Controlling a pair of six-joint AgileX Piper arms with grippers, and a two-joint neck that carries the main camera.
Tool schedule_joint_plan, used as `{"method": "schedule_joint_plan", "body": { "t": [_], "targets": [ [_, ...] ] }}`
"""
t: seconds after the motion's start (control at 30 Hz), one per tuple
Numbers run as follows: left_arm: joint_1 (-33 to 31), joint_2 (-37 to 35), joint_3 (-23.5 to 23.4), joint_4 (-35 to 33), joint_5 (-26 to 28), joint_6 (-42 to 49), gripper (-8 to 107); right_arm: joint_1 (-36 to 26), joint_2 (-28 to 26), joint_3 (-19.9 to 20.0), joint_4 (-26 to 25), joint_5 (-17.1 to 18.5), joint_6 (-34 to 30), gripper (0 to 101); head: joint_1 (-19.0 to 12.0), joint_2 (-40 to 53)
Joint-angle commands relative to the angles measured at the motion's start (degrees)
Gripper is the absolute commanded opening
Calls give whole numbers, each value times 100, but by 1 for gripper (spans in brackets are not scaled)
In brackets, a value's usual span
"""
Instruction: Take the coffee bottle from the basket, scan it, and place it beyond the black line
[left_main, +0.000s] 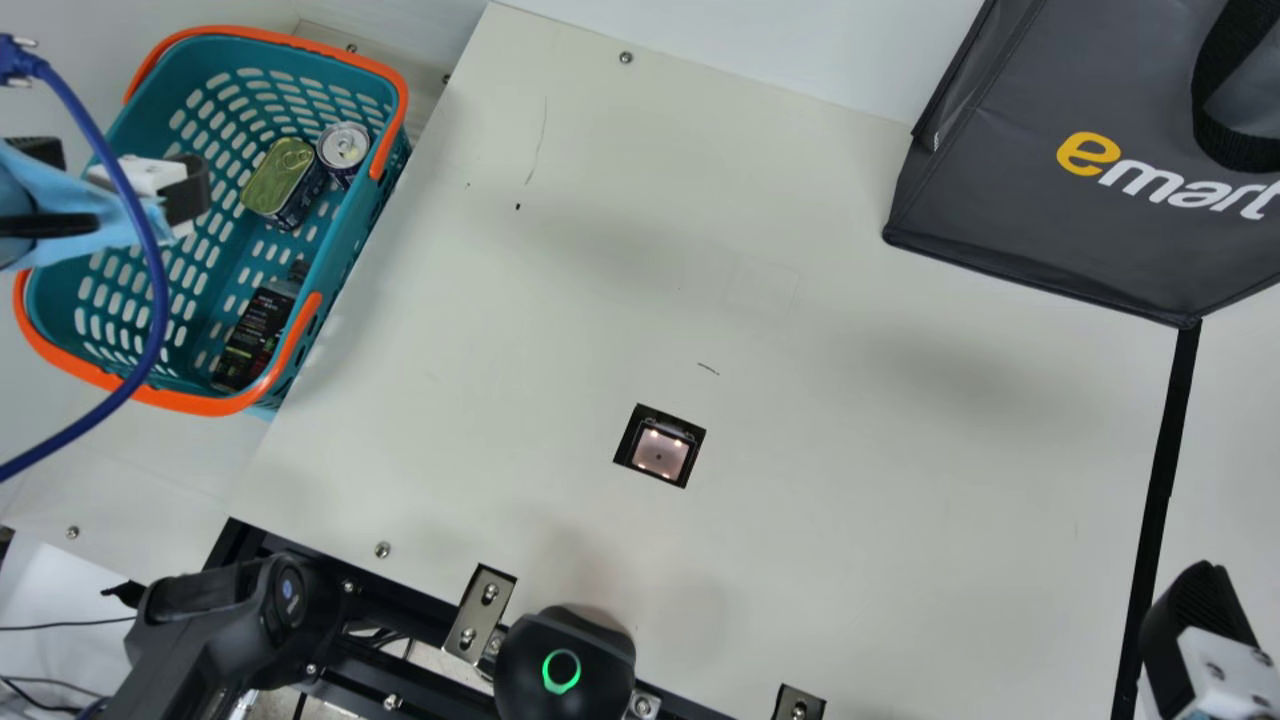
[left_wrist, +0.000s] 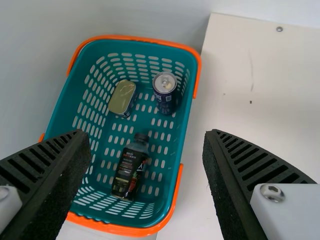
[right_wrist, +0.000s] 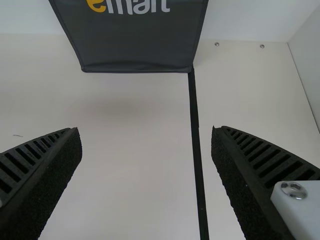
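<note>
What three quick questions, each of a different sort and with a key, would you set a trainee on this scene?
1. True or false: the coffee bottle lies on its side in the basket.
2. Which item shares the basket with the bottle and the flat tin? a) shopping bag, b) drink can, c) scanner.
3. Fill in: the left gripper is ____ (open or shut).
Key: 1 true; 2 b; 3 open.

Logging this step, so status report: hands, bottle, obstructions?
Left hand open over basket; right hand open. Bottle lying in basket. Can, tin clear of it.
</note>
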Motion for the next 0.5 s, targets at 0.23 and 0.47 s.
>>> {"method": "schedule_joint_plan", "body": {
  "t": [0.23,0.47],
  "targets": [
    [-181,396,-72,296,-9,-323,90,0,0,0,0,0,0,91,-148,14],
    [-409,838,-170,525,-165,-622,90,0,0,0,0,0,0,91,-148,14]
  ]
}}
